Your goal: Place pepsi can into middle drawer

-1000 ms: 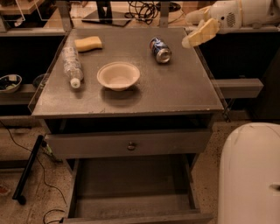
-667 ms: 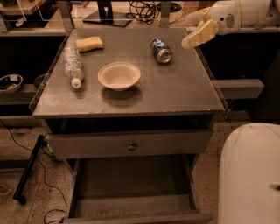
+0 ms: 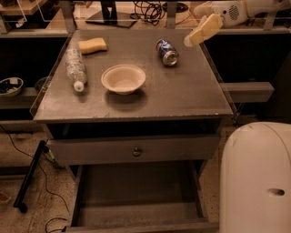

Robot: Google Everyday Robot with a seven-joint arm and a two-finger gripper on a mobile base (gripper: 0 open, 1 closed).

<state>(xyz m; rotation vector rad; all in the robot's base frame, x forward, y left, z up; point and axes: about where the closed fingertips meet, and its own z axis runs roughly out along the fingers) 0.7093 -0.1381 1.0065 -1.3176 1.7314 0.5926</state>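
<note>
The gripper (image 3: 202,31) hangs over the back right corner of the surface (image 3: 182,91), near the pepsi can (image 3: 167,52). Its arm (image 3: 236,10) runs out past the top right edge. The lettering on the can cannot be read. The middle drawer (image 3: 136,200) stands open at the bottom, its front wall cut off by the lower edge. A white robot body (image 3: 254,182) is cropped on the right and below. The shut knobbed drawer (image 3: 136,149) hides its inside. A round dish (image 3: 9,85) at far left is cut by the edge.

Dim warm light falls on a speckled floor (image 3: 18,191). Shelves (image 3: 248,91) flank the grey worktop (image 3: 182,86). The pincer (image 3: 202,31) hangs over its far right edge.
</note>
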